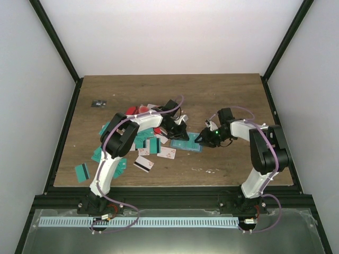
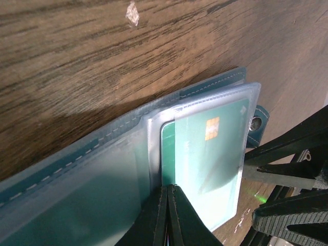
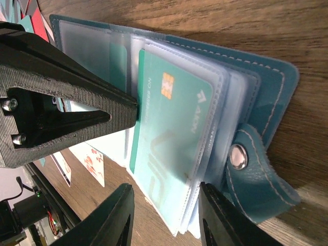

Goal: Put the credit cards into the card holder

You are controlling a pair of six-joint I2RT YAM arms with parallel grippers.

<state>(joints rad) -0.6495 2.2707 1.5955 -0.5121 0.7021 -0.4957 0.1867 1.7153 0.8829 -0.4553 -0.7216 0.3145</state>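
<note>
Overhead: both arms bend inward over the wooden table. The card holder lies open near mid-table, between the left gripper and the right gripper. Loose credit cards lie scattered to its left: teal, red, white with red blots, one showing a black stripe. A small dark object sits alone toward the far left corner, too small to identify

Wrist views only: the holder's inside. Clear sleeves fan out like pages, with one teal card, orange chip up, among them; cannot tell if it is fully seated in a pocket. Left wrist shows the left gripper's fingers pressed tight together, tips down on the sleeves by the spine. Right wrist shows the right gripper's fingers partly apart, with the near end of card and sleeves between them; cannot tell whether they pinch anything. A snap tab with a metal stud curls off the holder's edge

Hidden: overhead, the grippers cover much of the holder. In the right wrist view the left gripper's bulk blocks part of one page

Materials: holder teal and leather-like, pale stitching along the rim; sleeves glossy, hazy plastic; table dark woodgrain; gripper fingers black and ribbed
</note>
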